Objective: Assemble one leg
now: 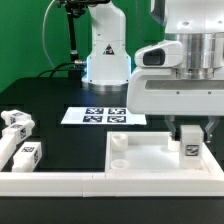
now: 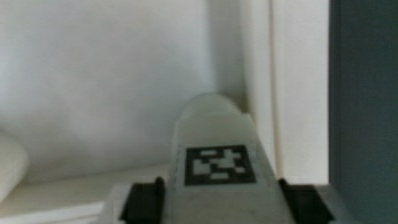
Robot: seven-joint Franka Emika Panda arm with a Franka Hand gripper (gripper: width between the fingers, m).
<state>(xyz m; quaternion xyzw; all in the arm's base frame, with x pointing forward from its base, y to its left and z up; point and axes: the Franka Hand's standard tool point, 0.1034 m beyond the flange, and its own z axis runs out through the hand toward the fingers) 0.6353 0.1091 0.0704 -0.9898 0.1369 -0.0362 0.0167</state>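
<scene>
My gripper (image 1: 192, 136) is shut on a leg (image 1: 192, 147), a small white post with a black-and-white tag, and holds it upright over the right part of the large flat white panel (image 1: 150, 157). In the wrist view the leg (image 2: 217, 150) sits between my dark fingers (image 2: 150, 200), its tag facing the camera, its far end near the panel's surface (image 2: 107, 80) beside a raised edge. Whether the leg touches the panel I cannot tell. More legs (image 1: 28, 152) lie at the exterior view's left.
The marker board (image 1: 103, 116) lies behind the panel. A white wall (image 1: 60, 182) runs along the table's front. The arm's base (image 1: 105, 60) stands at the back. A round peg (image 1: 118, 143) rises at the panel's left corner.
</scene>
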